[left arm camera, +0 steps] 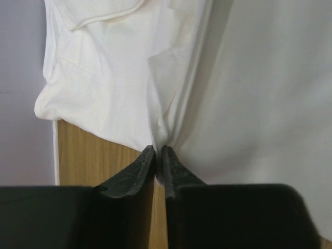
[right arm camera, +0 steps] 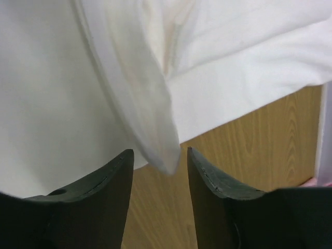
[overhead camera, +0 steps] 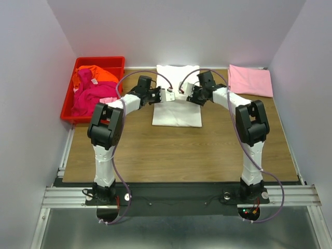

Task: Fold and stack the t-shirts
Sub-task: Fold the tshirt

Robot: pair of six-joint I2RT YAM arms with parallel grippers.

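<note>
While left jaws pinch the white t-shirt, right jaws stand apart around its fold

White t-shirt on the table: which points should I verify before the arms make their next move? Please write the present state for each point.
1. Left jaws closed on a fold of the white t-shirt: ok.
2. Right jaws gripping the cloth: not ok; they stand open, with a loose fold between them.
3. Fold edges aligned: cannot tell; the arms cover the middle of the shirt.
4. Pink t-shirt lying flat at the far right corner, apart from both arms: ok.
5. Orange t-shirt and magenta t-shirt inside the red bin, out of the way: ok.
</note>
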